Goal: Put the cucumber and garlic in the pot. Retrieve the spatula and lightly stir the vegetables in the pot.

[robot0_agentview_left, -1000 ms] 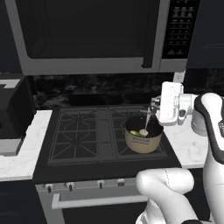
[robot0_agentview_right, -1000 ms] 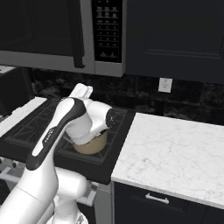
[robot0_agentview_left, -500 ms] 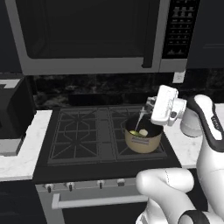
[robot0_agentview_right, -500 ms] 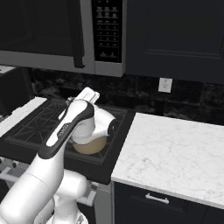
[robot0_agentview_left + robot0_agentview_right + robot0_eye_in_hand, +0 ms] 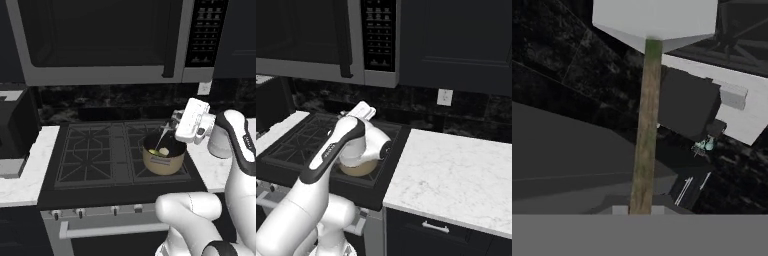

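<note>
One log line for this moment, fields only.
phase: stirring | gripper: shut on spatula | spatula: slanting into pot | in pot: cucumber, garlic | pot: on front right burner of stove

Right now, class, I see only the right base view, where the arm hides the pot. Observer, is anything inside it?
Observer: Yes. In the left base view the pot holds the cucumber and a small pale lump, likely the garlic.
Operator: Is a tool held?
Observer: The fingers are shut on the spatula, which slants down into the pot.
Operator: What is it made of?
Observer: The hand view shows a wooden handle and a white blade.
</note>
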{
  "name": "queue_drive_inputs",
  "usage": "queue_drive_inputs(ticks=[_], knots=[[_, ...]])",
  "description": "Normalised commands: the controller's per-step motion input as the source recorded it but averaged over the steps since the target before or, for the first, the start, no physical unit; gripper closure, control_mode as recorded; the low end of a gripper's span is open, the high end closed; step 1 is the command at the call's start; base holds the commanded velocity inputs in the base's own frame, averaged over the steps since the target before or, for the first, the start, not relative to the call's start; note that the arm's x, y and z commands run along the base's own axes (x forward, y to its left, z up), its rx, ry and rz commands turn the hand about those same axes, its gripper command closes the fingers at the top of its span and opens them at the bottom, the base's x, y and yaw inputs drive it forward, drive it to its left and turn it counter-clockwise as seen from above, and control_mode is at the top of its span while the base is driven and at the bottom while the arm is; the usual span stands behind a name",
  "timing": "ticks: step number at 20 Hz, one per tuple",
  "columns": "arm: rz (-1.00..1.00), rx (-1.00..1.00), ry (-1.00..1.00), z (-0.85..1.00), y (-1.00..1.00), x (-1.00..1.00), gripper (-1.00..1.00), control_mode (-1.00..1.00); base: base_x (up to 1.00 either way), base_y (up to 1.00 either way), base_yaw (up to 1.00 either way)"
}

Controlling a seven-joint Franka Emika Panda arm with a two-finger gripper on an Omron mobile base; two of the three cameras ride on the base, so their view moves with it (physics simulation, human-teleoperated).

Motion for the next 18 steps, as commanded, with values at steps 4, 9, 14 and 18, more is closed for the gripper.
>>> queue_drive_inputs(ticks=[4,9,14,18], knots=[[-0.20,0.02,0.00,0.24,0.00,-0.25,1.00,-1.00,0.00,0.00,0.00],[-0.32,0.03,0.00,0.18,0.05,0.08,1.00,-1.00,0.00,0.00,0.00],[-0.38,0.17,0.04,0.00,0.30,0.04,1.00,-1.00,0.00,0.00,0.00],[-0.37,0.28,0.14,0.00,0.34,-0.06,1.00,-1.00,0.00,0.00,0.00]])
